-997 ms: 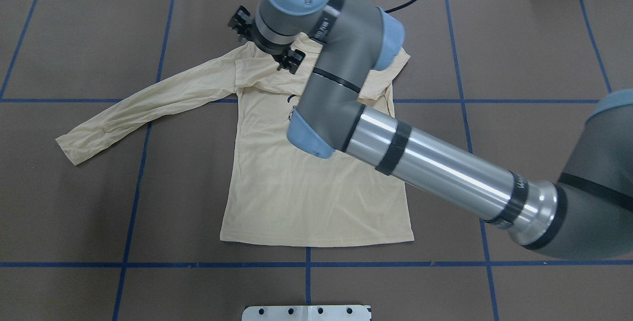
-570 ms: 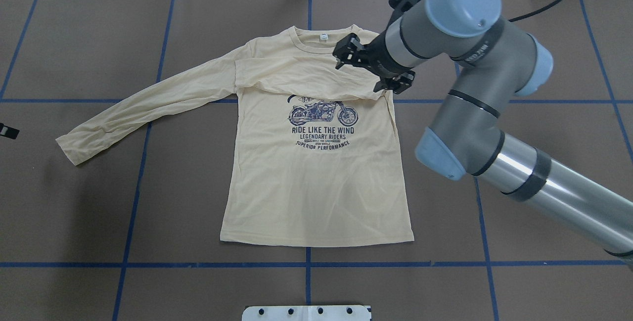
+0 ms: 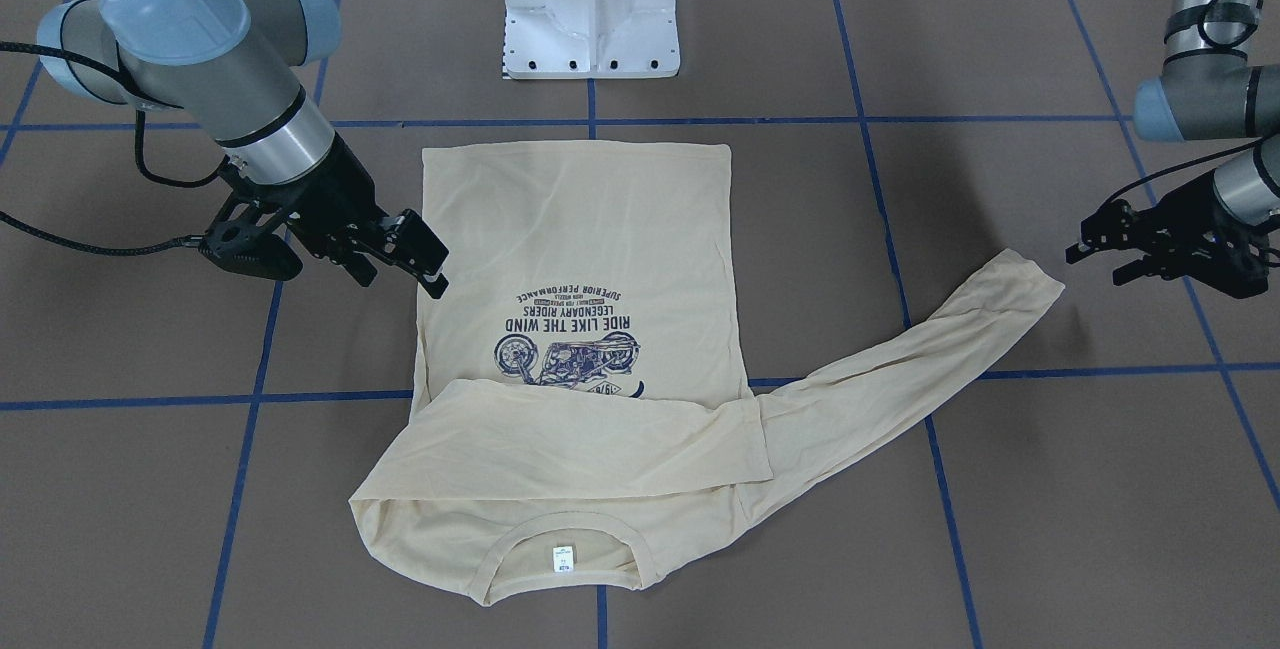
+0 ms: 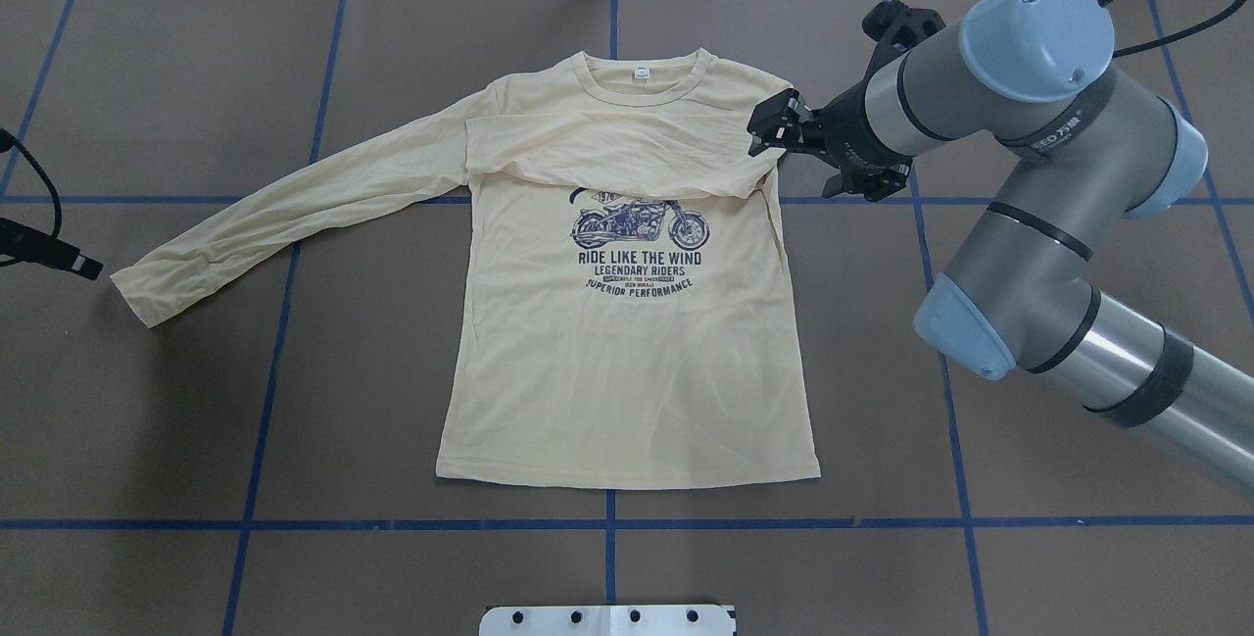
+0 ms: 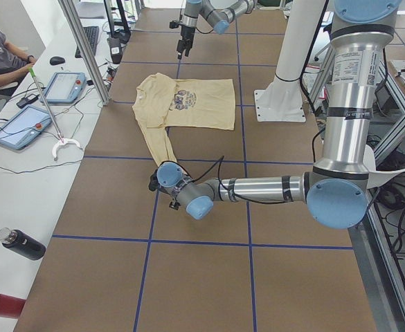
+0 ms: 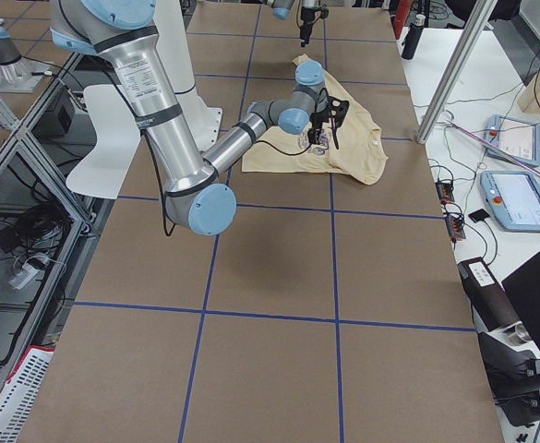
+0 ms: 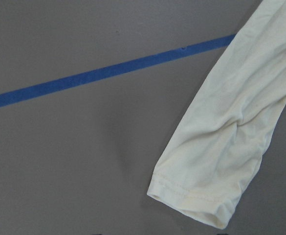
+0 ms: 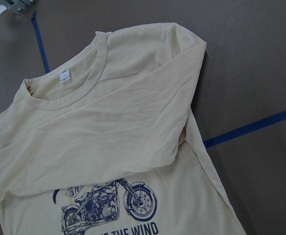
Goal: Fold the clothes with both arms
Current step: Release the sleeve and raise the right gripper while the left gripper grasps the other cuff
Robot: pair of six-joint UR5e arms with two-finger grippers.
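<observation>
Swung clear of the collar it covered a second ago, the right gripper (image 3: 403,279) now hovers with its fingers spread and empty just off the shoulder edge of the shirt (image 4: 627,362). The cream-yellow garment lies flat, print up, in the middle of the brown table (image 4: 980,48). Its folded sleeve (image 4: 607,161) is laid across the chest above the motorcycle print (image 4: 639,224), and its outstretched sleeve (image 4: 294,215) reaches toward the robot's left. The left gripper (image 3: 1095,264), newly at the overhead view's edge, hangs spread and empty near the cuff (image 7: 201,196), not touching it
</observation>
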